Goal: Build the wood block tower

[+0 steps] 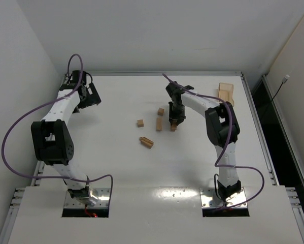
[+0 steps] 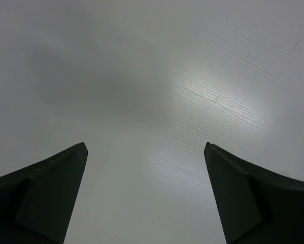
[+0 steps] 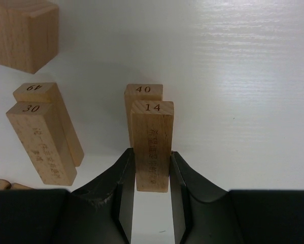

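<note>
Wood block tower [image 3: 143, 91]: pieces look light, stiff, smooth, so grip the long faces mid-length. Right fingers [image 3: 122, 178] pinch block 14 [image 3: 152, 134]; left fingers [image 2: 50, 183] wide, empty.

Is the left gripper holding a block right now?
No: in the left wrist view the left gripper stands open, and only the white table shows in the gap.
</note>
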### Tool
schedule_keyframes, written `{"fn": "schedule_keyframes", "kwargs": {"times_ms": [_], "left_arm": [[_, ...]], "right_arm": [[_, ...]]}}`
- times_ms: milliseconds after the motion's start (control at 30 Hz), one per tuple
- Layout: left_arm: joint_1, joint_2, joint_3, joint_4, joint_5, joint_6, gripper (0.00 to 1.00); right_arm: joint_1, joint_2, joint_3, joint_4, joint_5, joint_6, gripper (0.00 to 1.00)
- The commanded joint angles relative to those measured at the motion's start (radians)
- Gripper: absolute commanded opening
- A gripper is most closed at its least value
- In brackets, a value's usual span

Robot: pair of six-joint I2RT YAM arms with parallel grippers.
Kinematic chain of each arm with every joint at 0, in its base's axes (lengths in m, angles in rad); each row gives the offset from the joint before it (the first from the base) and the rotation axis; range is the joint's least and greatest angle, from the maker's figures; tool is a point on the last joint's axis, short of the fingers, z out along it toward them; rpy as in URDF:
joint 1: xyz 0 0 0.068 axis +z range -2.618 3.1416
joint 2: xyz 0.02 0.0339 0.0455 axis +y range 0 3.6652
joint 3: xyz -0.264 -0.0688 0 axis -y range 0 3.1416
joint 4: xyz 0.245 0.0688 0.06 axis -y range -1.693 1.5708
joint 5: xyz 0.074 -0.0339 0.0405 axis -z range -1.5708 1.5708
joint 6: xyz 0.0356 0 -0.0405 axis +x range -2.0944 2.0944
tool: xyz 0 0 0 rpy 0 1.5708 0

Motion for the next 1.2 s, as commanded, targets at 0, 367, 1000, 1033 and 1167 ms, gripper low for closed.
{"fn": "schedule_keyframes", "kwargs": {"times_ms": [0,367,1000,1033,1167], "left_arm": [[0.003,0.004,0.044,0.008,0.011,0.001,1.0],[0.003,0.022,0.053,0.008,0.029,0.001,1.0],[0.003,0.031,0.044,0.008,0.057,0.001,1.0],[0.003,0.031,0.044,0.008,0.057,0.001,1.0],[0.003,0.031,0.053,0.008,0.057,0.001,1.0]], "right_arm": [[-0.004,0.01,0.04,0.031,0.018,-0.003,0.0],[-0.013,0.03,0.061,0.031,-0.012,-0.023,0.0],[-0.031,0.021,0.021,0.06,-0.045,-0.113,0.13],[-0.031,0.021,0.021,0.06,-0.057,-0.124,0.16],[-0.031,0.002,-0.003,0.06,-0.068,-0.135,0.34]]}}
